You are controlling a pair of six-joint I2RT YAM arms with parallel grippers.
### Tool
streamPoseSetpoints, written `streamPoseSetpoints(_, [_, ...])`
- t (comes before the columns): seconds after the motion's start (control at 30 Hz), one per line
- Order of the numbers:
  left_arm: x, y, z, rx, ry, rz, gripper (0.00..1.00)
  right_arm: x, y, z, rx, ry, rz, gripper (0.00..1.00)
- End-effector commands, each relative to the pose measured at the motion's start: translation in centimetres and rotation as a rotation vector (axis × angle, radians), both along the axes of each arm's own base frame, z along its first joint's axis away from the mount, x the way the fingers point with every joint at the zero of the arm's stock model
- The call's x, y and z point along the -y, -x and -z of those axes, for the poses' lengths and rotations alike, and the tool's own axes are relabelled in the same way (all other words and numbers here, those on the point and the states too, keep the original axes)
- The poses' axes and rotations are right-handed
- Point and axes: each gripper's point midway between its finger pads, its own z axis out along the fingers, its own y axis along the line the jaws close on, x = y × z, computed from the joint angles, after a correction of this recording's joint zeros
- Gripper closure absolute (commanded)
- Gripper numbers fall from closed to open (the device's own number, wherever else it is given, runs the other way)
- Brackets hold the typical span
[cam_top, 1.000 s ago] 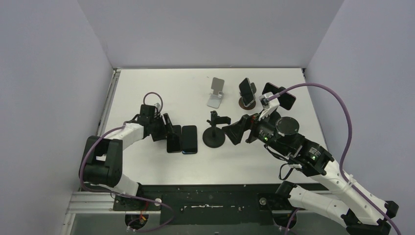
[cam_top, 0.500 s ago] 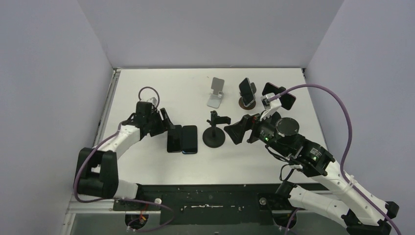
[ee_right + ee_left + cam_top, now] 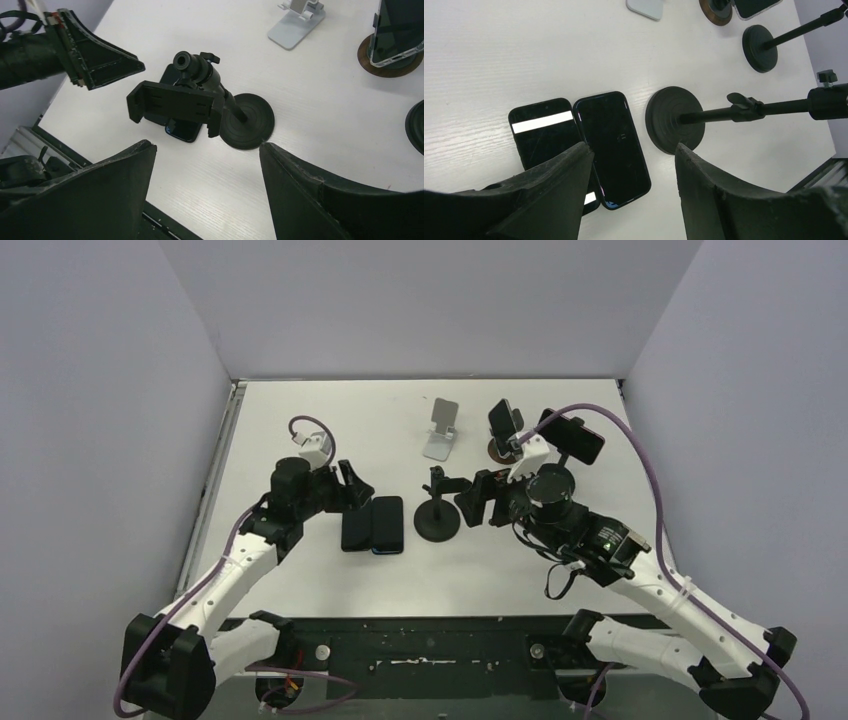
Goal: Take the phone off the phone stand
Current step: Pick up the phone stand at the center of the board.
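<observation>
Top external, left to right. Left claw (image 3: pixel 352 486) spread, pinching nothing, hanging over the white worktop (image 3: pixel 300 420). Beneath its tips and running toward the near edge are two handsets lying flat, side by side and touching: striped phone (image 3: pixel 355 528) on the claw's left, dark phone (image 3: pixel 388 525) on its right. Clear of both, no contact seen.

Just right of the left claw, and in front of the right one's tips: black clamp stand (image 3: pixel 437 523), round base on the worktop, stem rising, cradle (image 3: pixel 172 105) turned toward the right claw. Beyond that stand, toward the back wall: silver stand (image 3: pixel 441 430).

Right claw (image 3: pixel 478 502) spread as well, gripping nothing, tips near the cradle but apart from it. Behind the right claw, toward the back wall: upright phone (image 3: pixel 504 426) seated in the brown-based stand (image 3: pixel 497 452), not yet lifted out. Farther right again, far-right phone (image 3: pixel 573 438) clamped on a second black stand (image 3: pixel 760 47).

Left wrist: fingers (image 3: pixel 544 200) framing the dark phone and the clamp stand's base, with a white band of glare across the striped phone.

Right wrist: own black fingers framing cradle and base. Dark phone's end peeking out below the cradle — left claw up in the top-left corner, well apart from the right claw.
</observation>
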Motion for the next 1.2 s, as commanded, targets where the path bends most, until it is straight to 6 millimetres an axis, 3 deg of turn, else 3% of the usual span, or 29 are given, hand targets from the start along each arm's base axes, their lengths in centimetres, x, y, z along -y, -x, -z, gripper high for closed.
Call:
streamPoseSetpoints(0.0, [0.3, -0.6, -4.2, 0.175, 0.023, 0.026, 0.41, 0.1, -1.5, -1.1, 0.013, 0.004, 0.076, 0.27])
streamPoseSetpoints(0.2, [0.9, 1.0, -5.3, 0.219, 0.037, 0.053, 0.42, -0.5, -2.3, -1.2, 0.019, -0.008, 0.091, 0.45])
streamPoseSetpoints(0.97, [1.0, 1.5, -5.8, 0.237, 0.038, 0.059, 0.42, -1.5, -4.0, 0.1, 0.024, 0.059, 0.093, 0.77])
streamPoseSetpoints(1.17, [1.0, 1.4, -5.6, 0.231, 0.033, 0.055, 0.42, -1.5, -3.9, -0.9, 0.029, 0.052, 0.083, 0.97])
